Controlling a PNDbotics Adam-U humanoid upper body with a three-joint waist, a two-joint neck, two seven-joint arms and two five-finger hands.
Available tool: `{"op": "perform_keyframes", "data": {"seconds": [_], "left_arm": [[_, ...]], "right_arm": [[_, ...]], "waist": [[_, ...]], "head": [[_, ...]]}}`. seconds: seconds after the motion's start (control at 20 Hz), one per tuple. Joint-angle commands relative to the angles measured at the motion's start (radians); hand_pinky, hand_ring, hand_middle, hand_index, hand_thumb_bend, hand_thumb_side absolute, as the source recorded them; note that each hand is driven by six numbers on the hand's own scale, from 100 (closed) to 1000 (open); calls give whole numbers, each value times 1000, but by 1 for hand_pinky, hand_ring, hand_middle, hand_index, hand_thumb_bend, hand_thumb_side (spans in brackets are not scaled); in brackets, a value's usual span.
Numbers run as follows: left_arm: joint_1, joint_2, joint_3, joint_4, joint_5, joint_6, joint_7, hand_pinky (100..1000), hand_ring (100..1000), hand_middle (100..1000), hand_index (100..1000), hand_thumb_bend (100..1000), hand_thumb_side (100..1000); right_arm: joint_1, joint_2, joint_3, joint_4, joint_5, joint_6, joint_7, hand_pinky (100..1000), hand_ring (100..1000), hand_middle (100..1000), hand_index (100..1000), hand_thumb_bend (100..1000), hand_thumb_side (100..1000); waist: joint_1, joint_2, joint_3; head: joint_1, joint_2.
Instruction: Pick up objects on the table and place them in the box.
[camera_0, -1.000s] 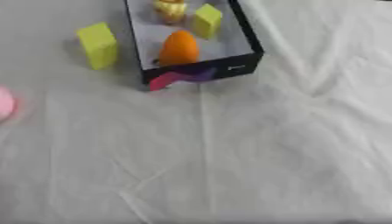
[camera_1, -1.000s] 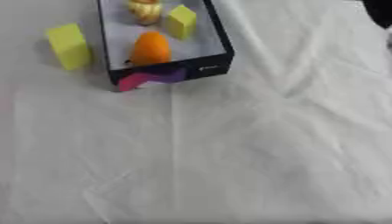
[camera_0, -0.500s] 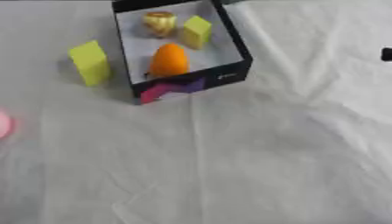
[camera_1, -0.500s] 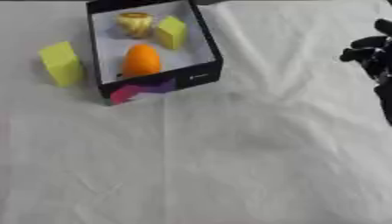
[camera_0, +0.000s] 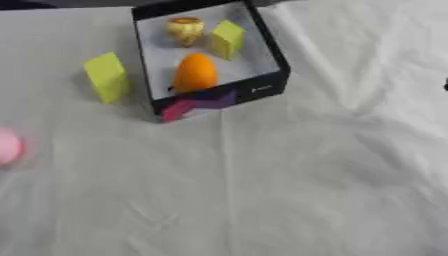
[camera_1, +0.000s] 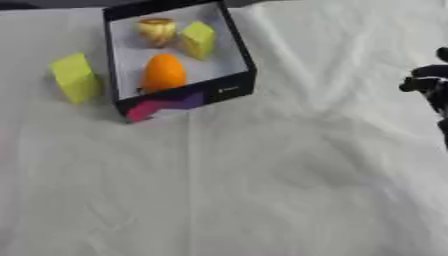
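Note:
A black box (camera_0: 265, 89) with a white floor stands at the upper middle, a pink and purple patch on its front wall. Inside it lie an orange rounded object (camera_0: 195, 73), a yellow-green block (camera_0: 227, 39) and a small gold object (camera_0: 185, 30). A second yellow-green block (camera_0: 107, 77) stands upright on the cloth just left of the box, apart from it. A pink round object (camera_0: 7, 146) shows at the left edge. My right hand (camera_1: 427, 84), black, pokes in at the right edge, well clear of the box and holding nothing that I can see. My left hand is out of view.
A wrinkled white cloth (camera_0: 262, 190) covers the whole table, with a long crease running down from the box's front wall. A dark strip of the table's far edge shows at the top left.
The camera has tilted, so the box sits lower in the picture and shows whole. My right hand has come in at the right edge and dropped slightly lower.

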Motion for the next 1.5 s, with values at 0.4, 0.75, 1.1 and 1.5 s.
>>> {"op": "perform_keyframes", "data": {"seconds": [0.4,0.75,1.1,1.5], "left_arm": [[-31,185,14,-30,21,-59,-2,868,633,670,723,100,580],[-32,504,9,-30,-1,-7,-152,940,744,748,788,100,507],[-23,706,-6,-18,-86,109,-324,930,784,763,794,100,367],[-42,836,-60,109,-277,115,-505,941,838,779,808,302,443]], "right_arm": [[-7,-19,-11,-21,43,50,3,884,654,658,883,100,564],[14,-34,-12,-21,52,38,0,885,652,657,878,100,556],[31,-51,-11,-21,47,24,-6,884,648,653,874,100,548],[38,-53,-11,-21,64,35,-12,884,641,648,871,100,547]], "waist": [[20,-37,-4],[26,-53,1],[21,-70,2],[21,-71,-1]], "head": [[20,-5],[56,9],[114,25],[128,22]]}}
